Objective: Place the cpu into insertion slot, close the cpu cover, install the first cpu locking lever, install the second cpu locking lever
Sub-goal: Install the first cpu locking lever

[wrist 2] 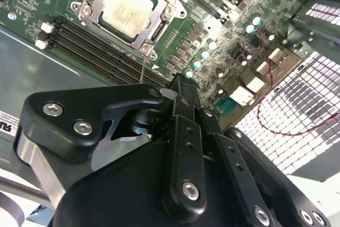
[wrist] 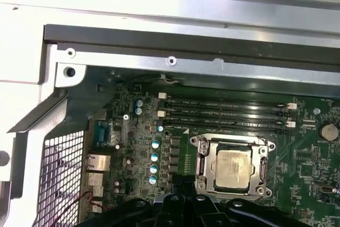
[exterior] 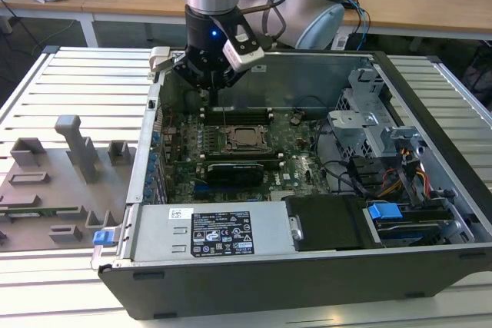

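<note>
- Found the gripper [exterior: 217,97] inside the open computer case [exterior: 307,274], poised over the green motherboard [exterior: 296,160] near the case's rear wall.
- Saw its fingers [wrist 2: 183,131] drawn together, tip against tip, in the second wrist view; nothing was pinched between them.
- Located the cpu [exterior: 246,137], dull silver top upward, at about 5 o'clock from the gripper in the exterior view, near it but apart.
- Found the cpu [wrist 2: 127,8] lying flat and square in the insertion slot, whose pin field was covered by the chip in both wrist views.
- Noted the cpu cover [wrist: 204,166] lowered around the chip [wrist: 234,166], its silvery frame bordering all four edges and the chip top showing through the window.
- Traced a thin locking lever [wrist 2: 143,66] rising from a corner of the frame toward the fingertips; its upper end was hidden behind the gripper body.
- Marked the black memory slots [wrist: 228,115] running parallel just beside the socket.
- Placed a grey fixture tray [exterior: 61,182] at 9 o'clock from the case, on the slatted table [exterior: 77,67].
</note>
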